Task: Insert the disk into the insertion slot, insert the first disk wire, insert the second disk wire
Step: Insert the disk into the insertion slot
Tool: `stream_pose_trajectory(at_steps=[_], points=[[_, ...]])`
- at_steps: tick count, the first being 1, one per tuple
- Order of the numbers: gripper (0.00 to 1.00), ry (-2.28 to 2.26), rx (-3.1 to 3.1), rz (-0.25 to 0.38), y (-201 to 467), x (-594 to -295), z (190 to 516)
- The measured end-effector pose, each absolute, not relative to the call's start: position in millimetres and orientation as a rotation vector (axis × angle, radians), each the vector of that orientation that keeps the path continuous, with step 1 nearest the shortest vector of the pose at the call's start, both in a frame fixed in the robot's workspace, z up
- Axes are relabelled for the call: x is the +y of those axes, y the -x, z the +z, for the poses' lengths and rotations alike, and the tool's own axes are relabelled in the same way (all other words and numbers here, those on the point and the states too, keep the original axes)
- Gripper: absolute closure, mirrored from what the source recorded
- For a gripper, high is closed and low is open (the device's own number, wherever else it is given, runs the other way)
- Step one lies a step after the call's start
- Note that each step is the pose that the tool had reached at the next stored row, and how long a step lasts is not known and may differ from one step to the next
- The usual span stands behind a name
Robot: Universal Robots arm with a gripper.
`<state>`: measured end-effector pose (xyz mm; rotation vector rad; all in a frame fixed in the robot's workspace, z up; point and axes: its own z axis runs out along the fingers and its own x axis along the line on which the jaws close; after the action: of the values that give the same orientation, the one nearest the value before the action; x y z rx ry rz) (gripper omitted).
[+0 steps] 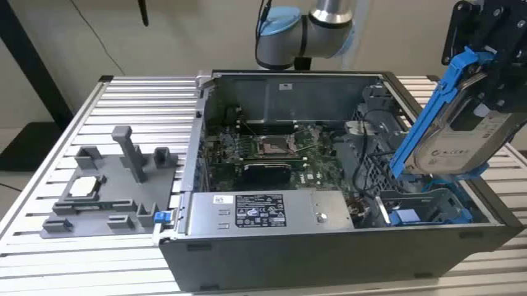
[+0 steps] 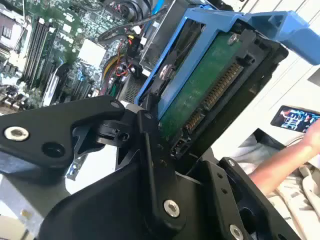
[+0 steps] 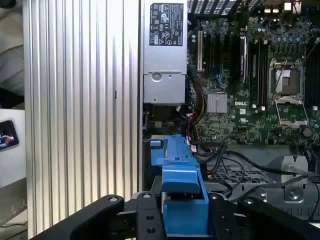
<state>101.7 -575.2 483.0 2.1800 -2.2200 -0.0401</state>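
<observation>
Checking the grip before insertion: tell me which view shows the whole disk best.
The exterior view: the disk hangs tilted in the gripper above the computer case, label and blue frame visible. The second wrist view shows its green underside and connector close up; the first wrist view shows the frame end-on.

We are seeing a slatted aluminium table (image 1: 144, 98); a plain cream wall (image 1: 181, 37) is rising behind it, and a black post (image 1: 34, 65) is slanting beside it, at the exterior view's left.
</observation>
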Motion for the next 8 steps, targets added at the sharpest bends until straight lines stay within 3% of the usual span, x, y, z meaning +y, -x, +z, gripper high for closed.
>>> stream_pose_trajectory(at_steps=[8], points=[[1.0, -2.18, -2.22, -0.04, -101.7, -575.2, 483.0]])
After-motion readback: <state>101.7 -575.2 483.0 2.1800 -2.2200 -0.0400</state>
